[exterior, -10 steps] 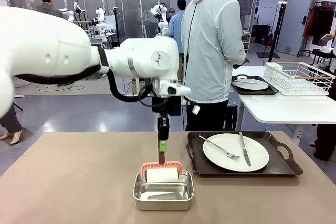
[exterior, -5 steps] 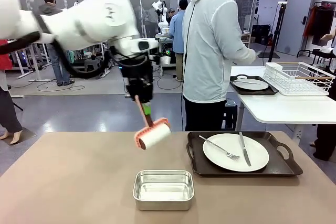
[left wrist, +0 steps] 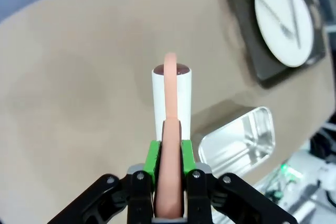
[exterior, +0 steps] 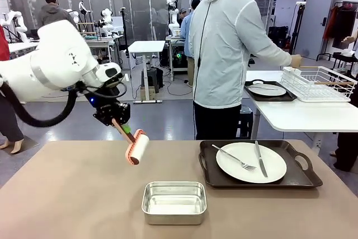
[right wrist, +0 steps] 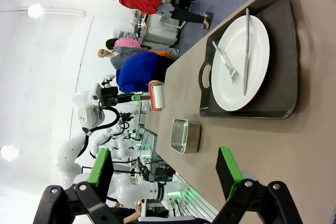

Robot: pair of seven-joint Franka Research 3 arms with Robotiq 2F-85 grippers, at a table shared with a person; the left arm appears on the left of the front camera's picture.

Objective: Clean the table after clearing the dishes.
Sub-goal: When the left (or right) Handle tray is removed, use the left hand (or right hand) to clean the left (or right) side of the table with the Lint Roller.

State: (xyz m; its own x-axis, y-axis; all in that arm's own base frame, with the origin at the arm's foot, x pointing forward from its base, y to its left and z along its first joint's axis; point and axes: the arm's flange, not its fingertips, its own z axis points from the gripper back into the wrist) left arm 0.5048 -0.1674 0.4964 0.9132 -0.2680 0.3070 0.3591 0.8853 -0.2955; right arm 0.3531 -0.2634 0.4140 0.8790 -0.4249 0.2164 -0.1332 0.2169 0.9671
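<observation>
The left claw [exterior: 124, 127] is gripping the handle of a roller [exterior: 137, 146] and is holding it tilted in the air above the desk [exterior: 72, 194], left of centre. A pan [exterior: 174, 201] is sitting near the front edge. To its right, a tray [exterior: 296, 177] is carrying a plate [exterior: 275, 166] with a fork [exterior: 235, 158] and a knife [exterior: 260, 159]. A person [exterior: 224, 54] is standing at the far side, reaching toward a rack [exterior: 319, 82] on a white desk [exterior: 302, 117], beside a second tray [exterior: 275, 97] bearing a second plate [exterior: 267, 89].

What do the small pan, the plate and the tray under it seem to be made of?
Pan: likely stainless steel, shiny, mirrors light. Plate: probably glazed ceramic or melamine, smooth white. Tray: looks like dark matte plastic, moulded handles; hard to confirm.
</observation>
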